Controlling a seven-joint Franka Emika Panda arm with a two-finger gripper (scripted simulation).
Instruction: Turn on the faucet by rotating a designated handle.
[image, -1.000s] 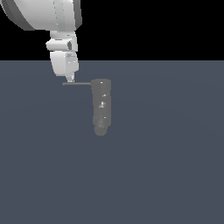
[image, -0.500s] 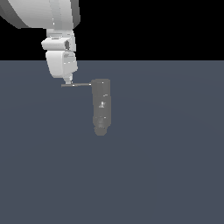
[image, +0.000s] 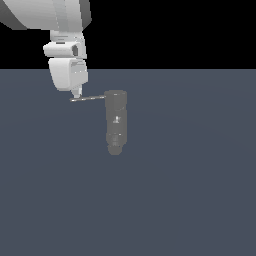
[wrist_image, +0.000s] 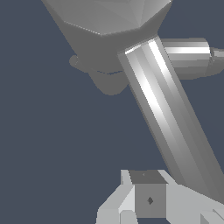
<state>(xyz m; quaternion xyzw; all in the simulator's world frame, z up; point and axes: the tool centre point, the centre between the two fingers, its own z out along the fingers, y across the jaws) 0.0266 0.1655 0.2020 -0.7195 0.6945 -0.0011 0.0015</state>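
The gripper (image: 76, 93) sits at the free tip of the handle (image: 88, 98); whether its fingers are spread or closed on the rod, I cannot tell. Beyond, the rod joins the cap of the faucet (image: 115, 121), standing on the floor (image: 190, 190). Push steadily at the tip, sweeping around the cap.

Plenty of open floor (image: 190, 200) all around, nothing else parked on it, so I could swing in from pretty much any side of the faucet (image: 116, 122). The only stuff in my way is the faucet body itself and the handle (image: 89, 98) sticking out toward the exterior view's left, right where my gripper (image: 76, 94) sits. From the wrist view the rod fills the space just beside my fingers (wrist_image: 148, 199), though I honestly can't tell if we're touching.
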